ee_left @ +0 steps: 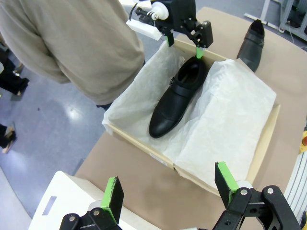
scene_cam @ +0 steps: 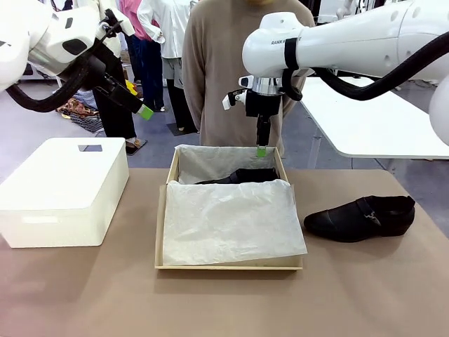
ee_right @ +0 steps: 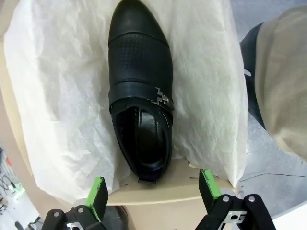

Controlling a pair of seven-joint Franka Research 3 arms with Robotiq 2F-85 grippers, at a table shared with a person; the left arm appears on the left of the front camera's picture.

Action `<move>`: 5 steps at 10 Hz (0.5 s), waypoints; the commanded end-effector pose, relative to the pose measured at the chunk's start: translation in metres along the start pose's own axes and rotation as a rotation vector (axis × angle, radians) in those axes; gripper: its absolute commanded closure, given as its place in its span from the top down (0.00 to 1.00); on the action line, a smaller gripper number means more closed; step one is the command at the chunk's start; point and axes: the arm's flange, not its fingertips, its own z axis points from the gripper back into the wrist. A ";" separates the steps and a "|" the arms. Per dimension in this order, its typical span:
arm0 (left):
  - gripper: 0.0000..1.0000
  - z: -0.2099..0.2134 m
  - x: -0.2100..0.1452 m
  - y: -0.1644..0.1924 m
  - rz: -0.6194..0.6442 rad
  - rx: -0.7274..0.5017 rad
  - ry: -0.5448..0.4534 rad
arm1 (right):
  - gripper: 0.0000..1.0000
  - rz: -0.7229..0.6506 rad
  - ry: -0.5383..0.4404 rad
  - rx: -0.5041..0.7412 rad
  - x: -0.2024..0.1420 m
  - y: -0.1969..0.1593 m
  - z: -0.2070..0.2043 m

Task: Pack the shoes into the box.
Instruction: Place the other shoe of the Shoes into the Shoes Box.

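Note:
A tan cardboard box (scene_cam: 166,210) lined with white tissue paper sits mid-table. One black shoe (scene_cam: 242,175) lies inside it along the far wall, also seen as the shoe (ee_left: 176,97) and the shoe (ee_right: 140,91). The second black shoe (scene_cam: 361,217) rests on the table right of the box, toe pointing left; it is the shoe (ee_left: 252,39) in the left wrist view. My right gripper (scene_cam: 261,146) hangs open just above the boxed shoe's heel, nothing between its fingers (ee_right: 99,190). My left gripper (scene_cam: 144,110) is raised high at the left, open and empty, to the right of the white bin.
A white plastic bin (scene_cam: 63,189) with a lid stands left of the box. A person in a tan sweater (scene_cam: 224,77) stands at the far edge behind the box. A white table (scene_cam: 372,119) is at the back right. Bare brown tabletop lies in front.

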 end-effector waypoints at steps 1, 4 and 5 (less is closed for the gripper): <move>1.00 0.000 -0.002 0.002 -0.008 -0.015 -0.014 | 1.00 0.032 0.017 -0.059 -0.020 0.012 0.024; 1.00 0.000 -0.002 0.002 -0.008 -0.015 -0.014 | 1.00 0.074 0.028 -0.119 -0.070 0.025 0.051; 1.00 0.000 -0.002 0.002 -0.008 -0.015 -0.014 | 1.00 0.071 0.030 -0.126 -0.089 0.027 0.055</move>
